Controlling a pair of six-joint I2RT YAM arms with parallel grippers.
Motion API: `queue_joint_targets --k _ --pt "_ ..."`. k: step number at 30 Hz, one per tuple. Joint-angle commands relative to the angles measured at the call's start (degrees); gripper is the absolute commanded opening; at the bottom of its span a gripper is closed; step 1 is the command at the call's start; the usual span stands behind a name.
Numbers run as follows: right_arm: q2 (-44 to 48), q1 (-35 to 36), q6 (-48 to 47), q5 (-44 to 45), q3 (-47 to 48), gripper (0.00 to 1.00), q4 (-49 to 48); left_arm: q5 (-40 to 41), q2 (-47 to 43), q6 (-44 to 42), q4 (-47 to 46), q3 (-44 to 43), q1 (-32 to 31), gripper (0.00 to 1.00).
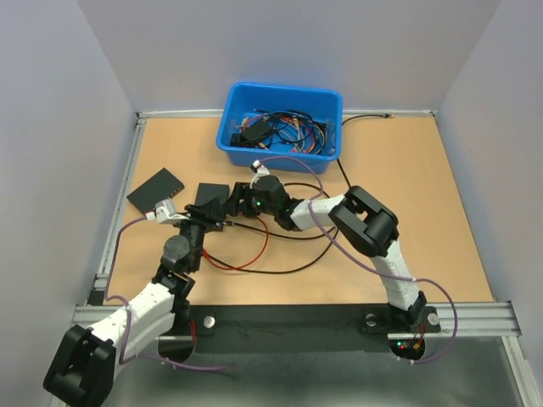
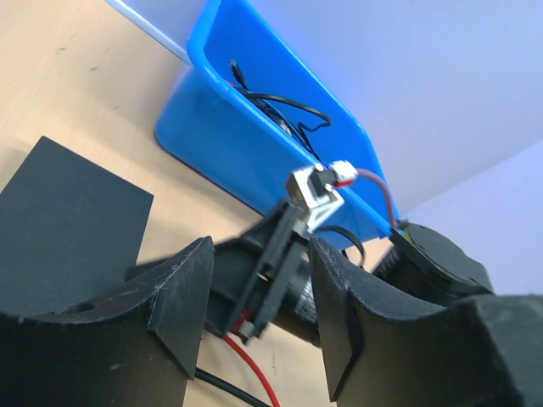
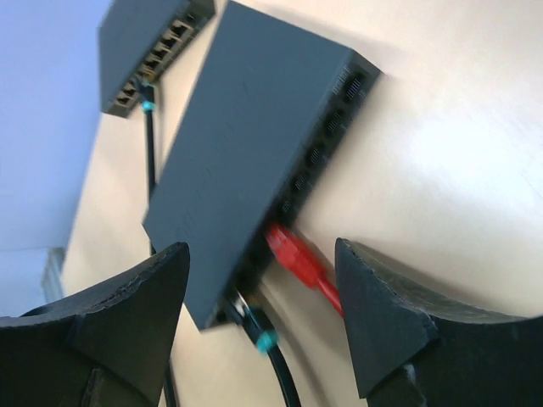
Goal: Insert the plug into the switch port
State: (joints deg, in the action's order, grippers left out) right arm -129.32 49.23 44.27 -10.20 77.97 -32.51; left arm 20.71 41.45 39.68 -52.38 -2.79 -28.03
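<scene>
One red plug [image 3: 293, 254] at the front of the switch [image 3: 246, 144]

Robotics lab test cell, plain white walls [image 1: 51, 127], aluminium-railed wooden table [image 1: 416, 203], blue bin [image 1: 254, 158] of cables [image 1: 288, 129]

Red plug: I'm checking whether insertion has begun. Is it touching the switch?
Touching. The right wrist view shows the red plug meeting the port row of the nearer switch, with no gap visible between them.

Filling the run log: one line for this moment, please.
plug: at switch port, looks seated | left gripper: open | right gripper: open, empty
</scene>
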Motion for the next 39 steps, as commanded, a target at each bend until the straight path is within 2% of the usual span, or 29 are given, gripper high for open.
queue_joint_targets --k 1,8,12,13,16,17,20,22,25,33,36,39 --pt "6.5 0.8 -6.0 4.2 -4.9 0.75 5.0 1.6 -1.6 -0.7 -3.3 7.1 -0.3 0.60" --pt "18.8 0.8 -13.7 8.4 -9.4 0.81 12.0 4.1 -6.7 -0.7 -1.0 8.0 -0.3 0.60" --pt "28.7 0.8 -17.8 8.7 -15.1 0.82 15.4 6.4 -8.1 0.7 4.5 5.6 -0.4 0.62" --pt "33.3 0.8 -19.0 8.3 -16.5 0.83 15.9 8.2 -8.3 1.2 8.2 4.7 -0.3 0.63" --pt "39.7 0.8 -20.2 2.6 -22.9 0.84 16.0 11.2 -9.6 3.1 16.6 0.9 -0.3 0.64" --pt "43.4 0.9 -20.1 -0.9 -24.3 0.86 16.0 12.8 -10.2 3.0 18.7 -0.3 -0.3 0.64" --pt "49.6 1.8 -19.4 -3.9 -29.9 0.91 16.0 17.3 -12.0 3.7 29.7 -6.9 -0.3 0.64" --pt "52.7 3.3 -19.0 -3.3 -33.8 0.91 16.6 19.9 -12.3 3.0 37.1 -9.7 -0.3 0.64" --pt "59.0 4.3 -17.6 -1.2 -39.0 0.92 17.7 21.3 -13.0 1.0 42.9 -13.3 -0.4 0.64" --pt "74.0 4.6 -12.8 0.0 -48.9 0.92 19.5 19.0 -17.6 -7.2 44.1 -15.8 -0.2 0.62" --pt "78.7 4.6 -10.5 -0.7 -51.0 0.99 19.7 19.2 -19.3 -7.3 44.3 -15.6 -0.2 0.62" --pt "80.9 4.6 -9.8 -1.1 -51.8 1.00 20.6 20.1 -20.5 -8.5 43.7 -14.8 -0.3 0.62"
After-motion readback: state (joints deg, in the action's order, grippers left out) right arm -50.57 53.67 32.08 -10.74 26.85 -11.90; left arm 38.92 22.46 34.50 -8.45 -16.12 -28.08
